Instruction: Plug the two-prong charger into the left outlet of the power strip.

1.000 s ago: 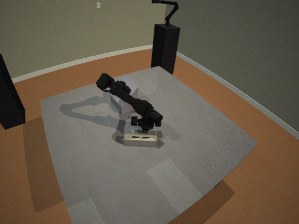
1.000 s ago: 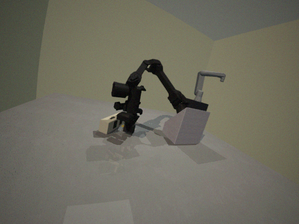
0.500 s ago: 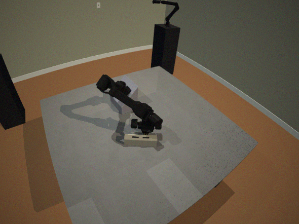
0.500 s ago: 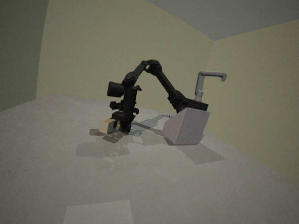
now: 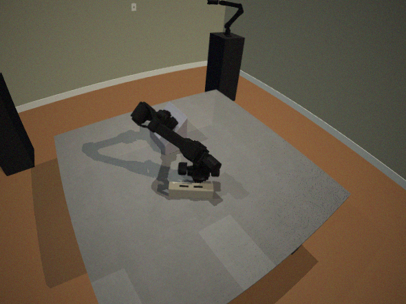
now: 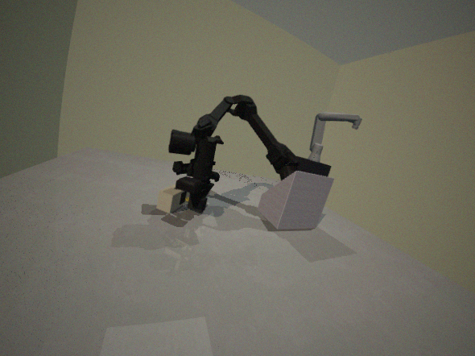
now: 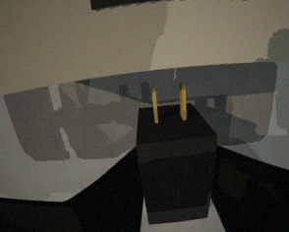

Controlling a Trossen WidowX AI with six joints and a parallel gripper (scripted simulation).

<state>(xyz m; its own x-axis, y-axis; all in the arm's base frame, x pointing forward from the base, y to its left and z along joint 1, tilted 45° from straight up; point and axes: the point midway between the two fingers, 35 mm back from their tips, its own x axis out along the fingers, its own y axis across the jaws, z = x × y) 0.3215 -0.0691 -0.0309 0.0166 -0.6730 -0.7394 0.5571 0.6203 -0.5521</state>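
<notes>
Gripper (image 7: 177,216) clamped on two-prong charger (image 7: 177,155), prongs (image 7: 168,102) bare beside power strip (image 5: 190,190) mid-desk (image 5: 275,172); insertion still left.

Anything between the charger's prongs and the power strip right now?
Nothing. In the wrist view the prongs of the charger, held in the claw, point at the beige power strip with only its shadowed lower face ahead; no object intervenes.
</notes>
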